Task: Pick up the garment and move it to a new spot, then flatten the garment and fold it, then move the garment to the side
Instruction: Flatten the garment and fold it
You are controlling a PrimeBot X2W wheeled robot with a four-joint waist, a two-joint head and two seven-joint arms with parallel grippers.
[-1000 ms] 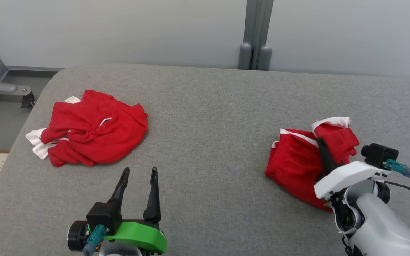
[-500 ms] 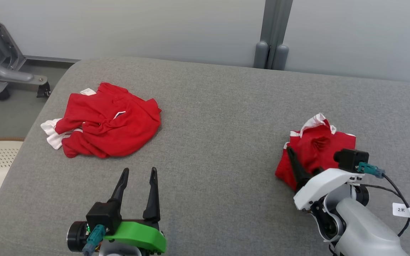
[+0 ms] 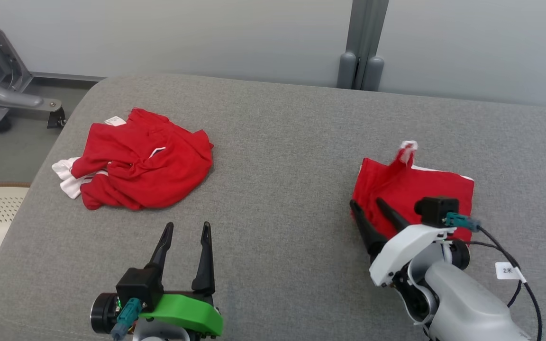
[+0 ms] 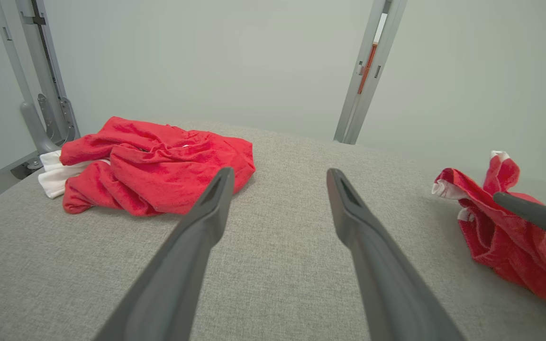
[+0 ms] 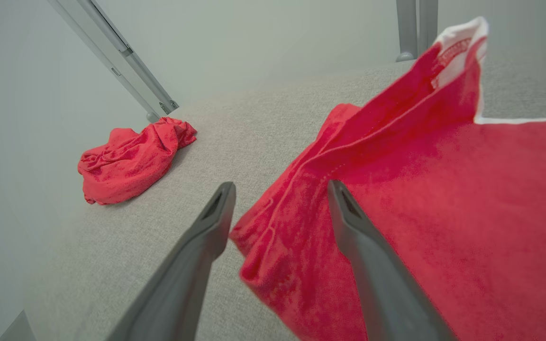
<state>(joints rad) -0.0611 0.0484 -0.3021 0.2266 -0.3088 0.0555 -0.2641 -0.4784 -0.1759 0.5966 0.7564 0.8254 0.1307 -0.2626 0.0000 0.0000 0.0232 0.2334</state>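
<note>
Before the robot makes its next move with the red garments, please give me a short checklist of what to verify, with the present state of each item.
1. Jaws of the right gripper open, holding nothing: ok.
2. Jaws of the left gripper open and empty: ok.
3. The folded garment lies flat on the table: not ok; its white-trimmed corner stands up.
4. Right gripper clear of the cloth: cannot tell; the garment's edge lies between the jaws.
5. The crumpled garment lies apart from both grippers: ok.
</note>
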